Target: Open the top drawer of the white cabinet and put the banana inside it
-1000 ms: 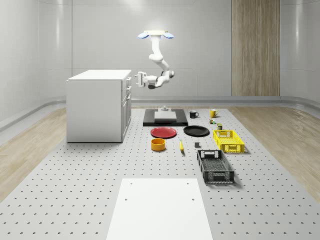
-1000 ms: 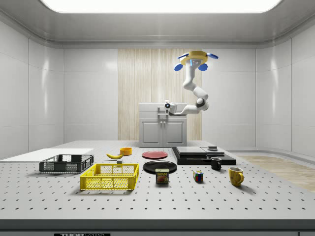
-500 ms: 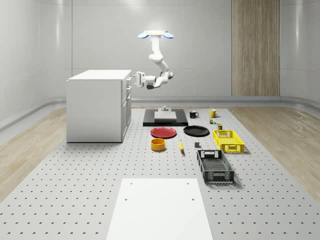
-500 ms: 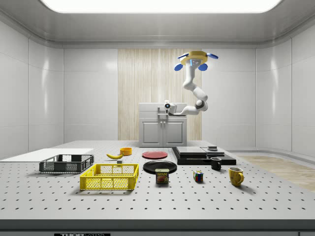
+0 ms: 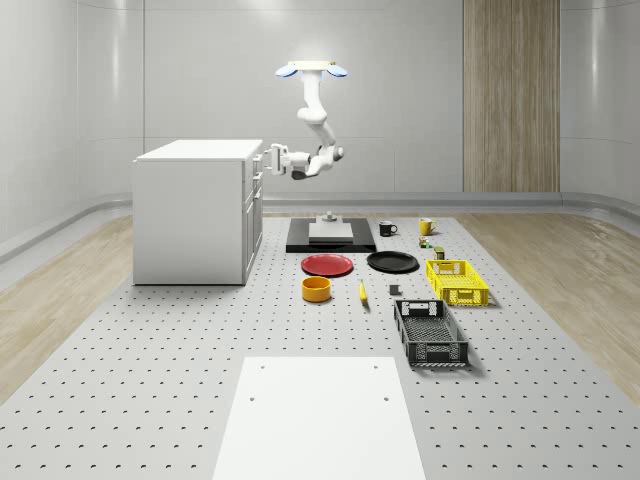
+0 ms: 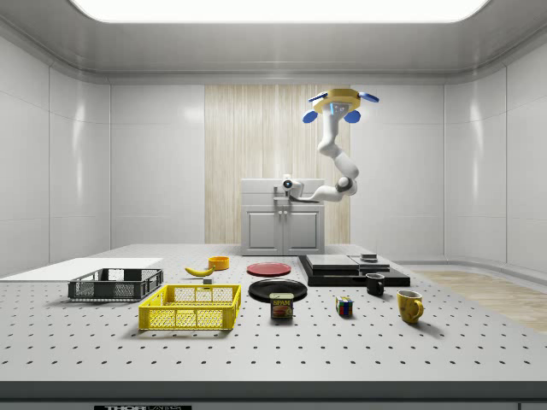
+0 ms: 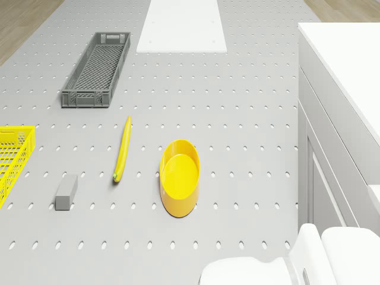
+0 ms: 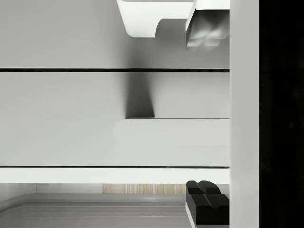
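The drone (image 5: 311, 69) hovers high beside the white cabinet (image 5: 197, 210), over the black slab (image 5: 330, 236). Its gripper (image 5: 271, 158) sits just at the cabinet's top drawer front (image 8: 114, 118), fingers (image 8: 206, 31) spread apart with the handle (image 8: 172, 133) between them. The banana (image 7: 122, 149) lies well below on open table, near the yellow bowl (image 7: 179, 177)

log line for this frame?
drone: hovering beside white cabinet | gripper: open, at top drawer front | drawer: closed | banana: on table
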